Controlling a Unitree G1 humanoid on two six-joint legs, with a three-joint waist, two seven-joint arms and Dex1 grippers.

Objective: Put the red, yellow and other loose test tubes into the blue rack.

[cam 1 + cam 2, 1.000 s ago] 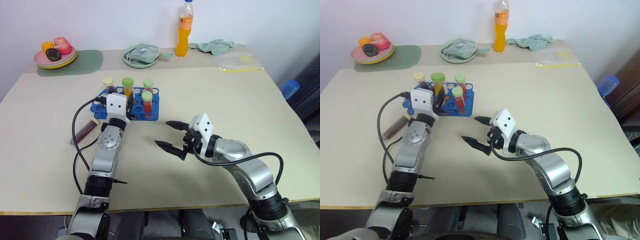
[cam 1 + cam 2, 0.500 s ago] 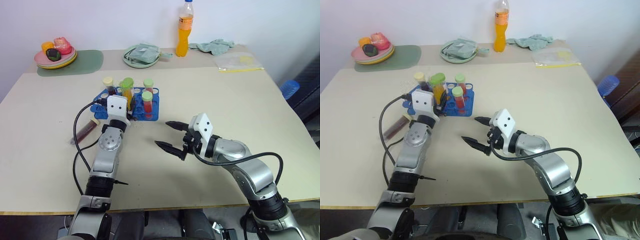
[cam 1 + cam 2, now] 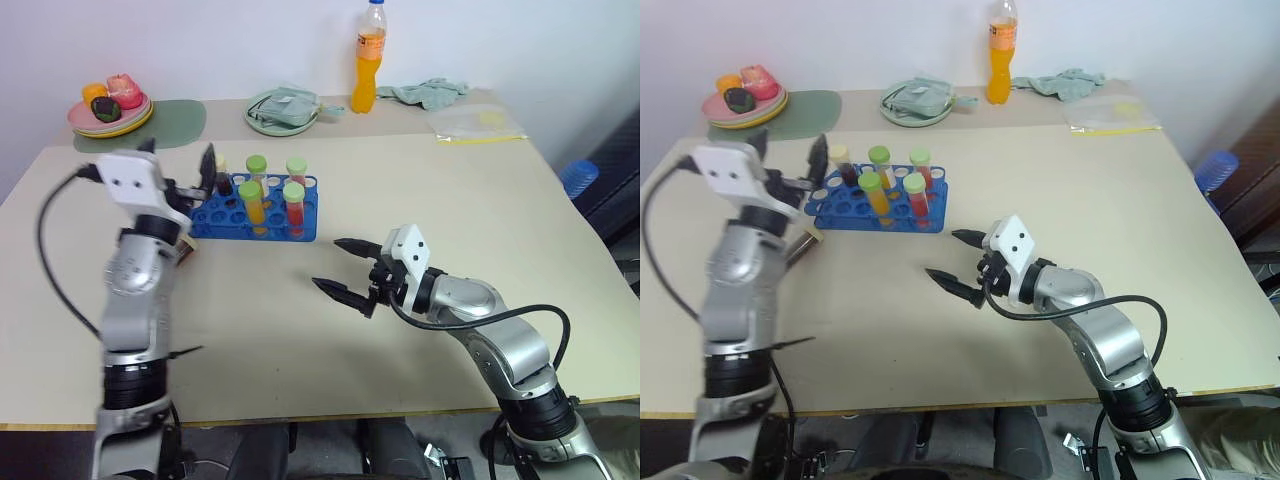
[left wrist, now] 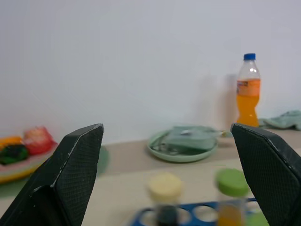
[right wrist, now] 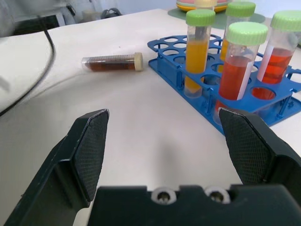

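The blue rack [image 3: 222,222] stands on the table with several capped tubes upright in it. Among them are a yellow tube with a green cap [image 3: 251,203] and an orange-red one [image 3: 293,207]. A dark maroon tube with a cream cap [image 5: 110,62] lies loose on the table left of the rack, partly hidden behind my left arm in the eye views. My left gripper [image 3: 180,160] is open and empty, raised above the table left of the rack. My right gripper [image 3: 327,263] hovers open and empty to the right of the rack and nearer to me, pointing toward it.
At the back of the table stand an orange soda bottle [image 3: 370,60], a green plate [image 3: 283,112], a plate of fruit [image 3: 110,108] on a green mat, a crumpled cloth [image 3: 430,92] and a plastic bag [image 3: 478,122]. A blue object [image 3: 578,176] sits beyond the right edge.
My left gripper opened, leaving the yellow tube standing in the rack, then rose and swung left. The right arm stayed still.
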